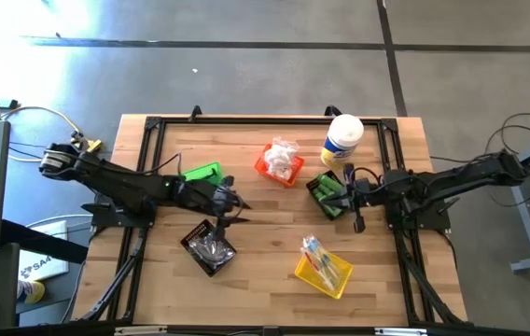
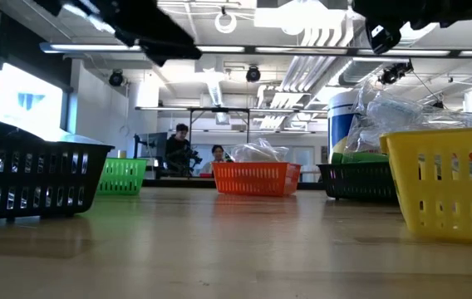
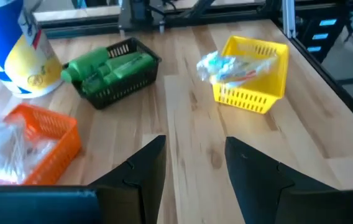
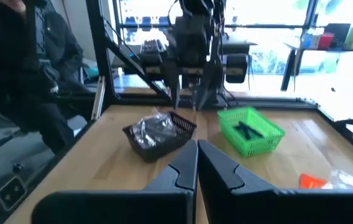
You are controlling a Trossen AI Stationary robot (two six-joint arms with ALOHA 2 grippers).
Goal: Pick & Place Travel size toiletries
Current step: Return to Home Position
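Left wrist view gave us the nearest thing first: the left gripper (image 3: 194, 149), its fingers standing well apart with only bare table (image 3: 189, 93) between them. Closest ahead of it sat the orange bin (image 3: 49, 143) of white packets (image 3: 2, 146). Farther across the wood were the dark bin (image 3: 127, 87) of green bottles (image 3: 108, 67) and the yellow bin (image 3: 246, 96), where the wrapped toothbrushes (image 3: 232, 64) lay on top askew, with their ends out over the bin's edge. The canister (image 3: 15, 62) stood beyond those. From above we placed that gripper between the green bin (image 1: 202, 174) and the black bin (image 1: 209, 248), touching neither. The right gripper (image 4: 197, 149) had its fingers pressed together on nothing and hung over the dark bin, nearer the toothbrushes than the left one was. Every toiletry we could find sat inside a bin, so we judged the retreat would turn on each arm lifting away without brushing its neighbouring bin. Farthest off, two people (image 2: 180, 148) showed in the room behind.
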